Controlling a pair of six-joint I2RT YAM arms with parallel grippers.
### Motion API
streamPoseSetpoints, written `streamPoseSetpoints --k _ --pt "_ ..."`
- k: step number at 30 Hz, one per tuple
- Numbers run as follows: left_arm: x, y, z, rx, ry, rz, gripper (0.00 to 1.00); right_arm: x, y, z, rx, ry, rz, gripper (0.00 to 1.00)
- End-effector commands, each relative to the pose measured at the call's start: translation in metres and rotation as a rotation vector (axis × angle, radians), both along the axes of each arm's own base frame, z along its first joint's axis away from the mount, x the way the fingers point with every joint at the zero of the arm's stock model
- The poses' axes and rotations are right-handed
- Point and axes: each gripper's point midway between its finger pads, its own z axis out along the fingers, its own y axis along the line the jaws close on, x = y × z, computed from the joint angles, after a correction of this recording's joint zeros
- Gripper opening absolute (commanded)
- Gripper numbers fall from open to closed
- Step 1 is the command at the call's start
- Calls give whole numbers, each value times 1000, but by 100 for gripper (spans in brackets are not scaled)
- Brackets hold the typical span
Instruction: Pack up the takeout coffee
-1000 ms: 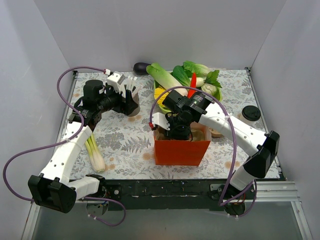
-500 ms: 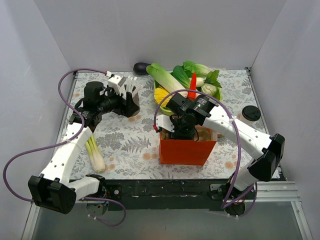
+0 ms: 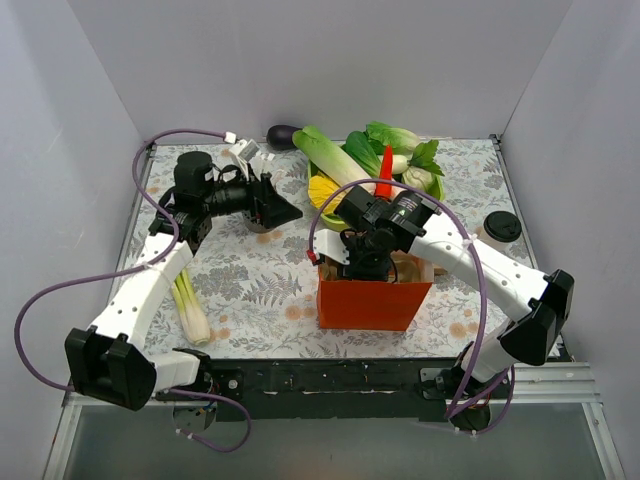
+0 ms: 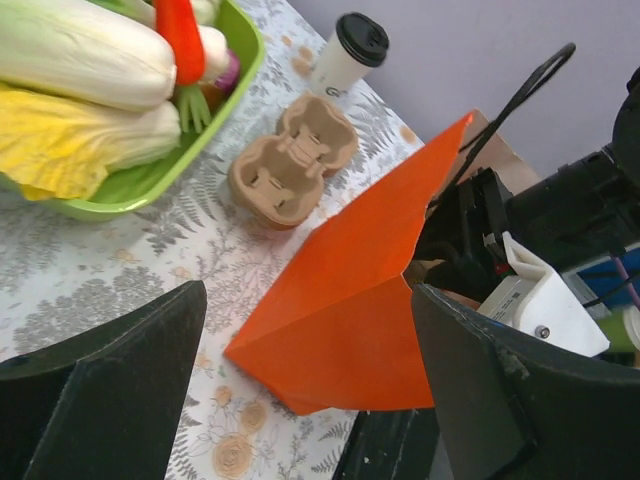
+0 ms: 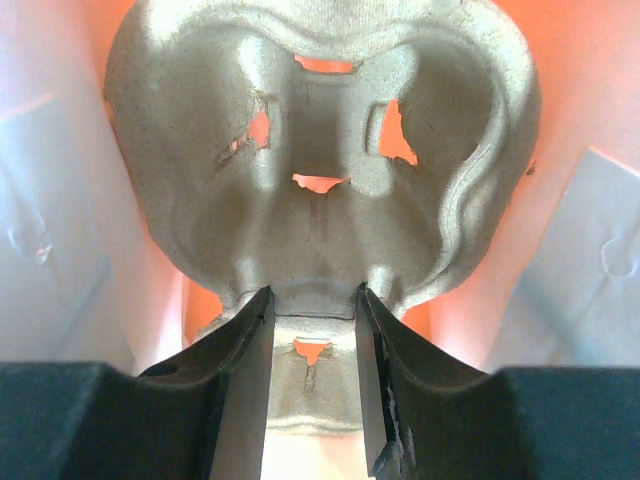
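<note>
Tablecloth (image 3: pixel 250 280) of grey floral print covers the table, enclosed by plain pale walls (image 3: pixel 300 60); the takeout coffee (image 3: pixel 502 226) stands upright near its right edge (lid on). The left gripper (image 3: pixel 280 207) hangs with jaws apart and empty, while the right gripper (image 5: pixel 312 300) clamps a pulp tray (image 5: pixel 320 180) inside the orange bag (image 3: pixel 370 300).

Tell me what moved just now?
The left tool swung right toward the orange bag, open and empty. The bag slid right with the right tool inside, gripping a pulp tray. The coffee cup stayed put.
</note>
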Motion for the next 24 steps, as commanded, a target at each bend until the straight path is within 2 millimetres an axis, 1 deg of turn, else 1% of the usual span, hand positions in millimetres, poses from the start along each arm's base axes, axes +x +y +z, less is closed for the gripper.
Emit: streamPoseSetpoints --k 1,2,6,9,11,13,14,15,16,17,18,19,21,22,23,24 --pt "-21 -22 11 -65 24 -175 84 2 3 12 73 -57 -7 1" --pt "-21 -25 7 -61 32 -184 85 2 3 16 92 -69 -8 1" --pt "-27 -36 0 -55 54 -222 85 3 3 17 111 -84 -13 1" --pt "-28 -41 -1 -53 52 -243 85 3 1 13 91 -78 -17 1" --pt "-31 -44 1 -53 45 -269 85 2 2 10 86 -68 -22 1" --pt "-31 -50 -4 -42 59 -291 86 2 3 9 84 -61 -25 1" --pt "-31 -51 -2 -41 54 -302 86 3 4 10 85 -61 -23 1" --pt "-30 -53 -4 -37 58 -312 86 3 3 9 80 -60 -21 1" --pt "-31 -54 -6 -25 53 -324 85 3 2 9 78 -66 -19 1" --pt "-30 -55 -1 -21 34 -334 85 4 1 9 68 -72 -20 1" --pt "-28 -56 -6 -9 41 -341 85 4 -1 9 65 -75 -17 1" --pt "-31 -57 -11 15 36 -357 85 4 -2 9 63 -79 -15 1" --pt "-28 -58 -11 38 24 -360 84 4 -3 8 58 -79 -11 1" --pt "-28 -58 -20 63 59 -367 84 4 -3 8 57 -80 -12 1" --pt "-26 -57 -23 82 38 -374 84 4 -3 8 56 -79 -13 1" --pt "-23 -56 -21 101 16 -364 84 4 -3 8 58 -79 -16 1"
